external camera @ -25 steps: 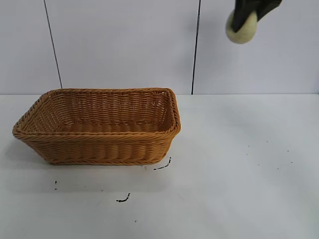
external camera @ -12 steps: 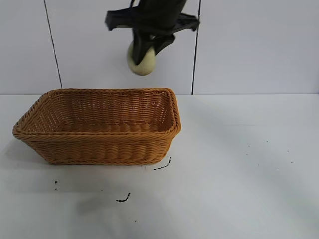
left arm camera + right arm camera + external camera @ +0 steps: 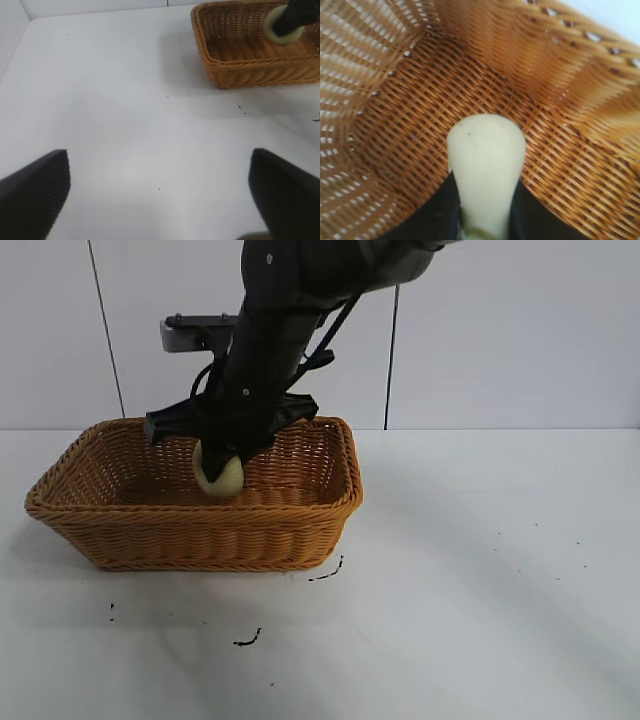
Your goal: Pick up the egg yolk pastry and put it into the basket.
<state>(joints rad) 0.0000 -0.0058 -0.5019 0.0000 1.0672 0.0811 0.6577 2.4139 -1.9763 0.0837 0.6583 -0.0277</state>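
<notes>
Honestly, the right gripper [image 3: 222, 468] is clamping the pastry [image 3: 218, 477] just inside the basket [image 3: 200, 535], toward 12 o'clock; letting go this high risks it bouncing. The left gripper [image 3: 160, 195] is sitting spread apart, idle.

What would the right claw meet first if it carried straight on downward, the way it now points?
Probably the woven floor of the basket. The right claw, shut on the egg yolk pastry, points down inside it; the pastry would likely touch first. The exact gap is unclear.
</notes>
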